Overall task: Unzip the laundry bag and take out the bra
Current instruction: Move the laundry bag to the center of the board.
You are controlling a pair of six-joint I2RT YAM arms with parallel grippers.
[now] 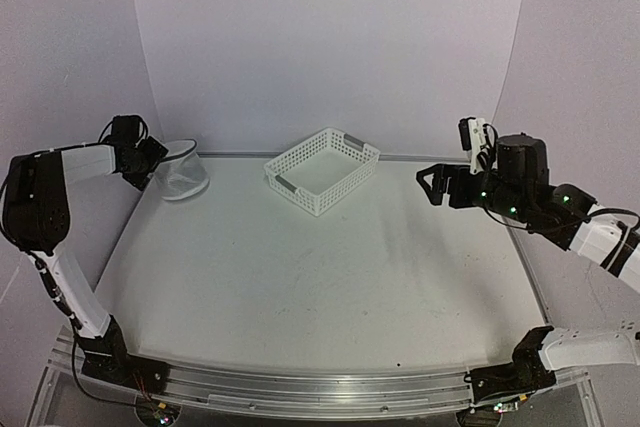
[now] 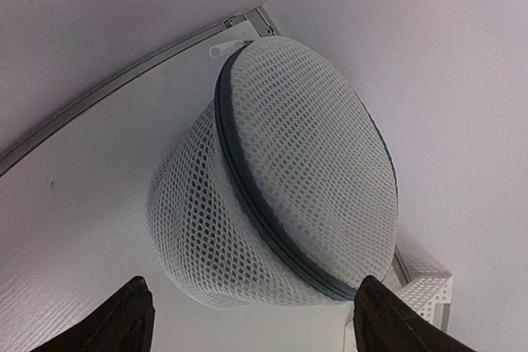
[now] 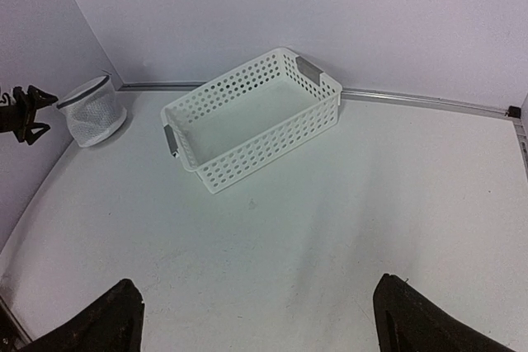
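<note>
Top view: laundry bag (image 1: 183,173) on table (image 1: 300,297) at 10 o'clock corner, tilted. Dark zip band round rim looks closed. L gripper (image 1: 150,162) just beside bag, at bag's 9 o'clock, jaws apart. In wrist view its fingers (image 2: 124,323) sit either side of bag's lower edge; contact can't tell. White basket (image 1: 322,169) at 12 o'clock, well apart from bag. R gripper (image 1: 432,185) over table's 3 o'clock side, jaws wide apart, nothing held, facing basket.
</note>
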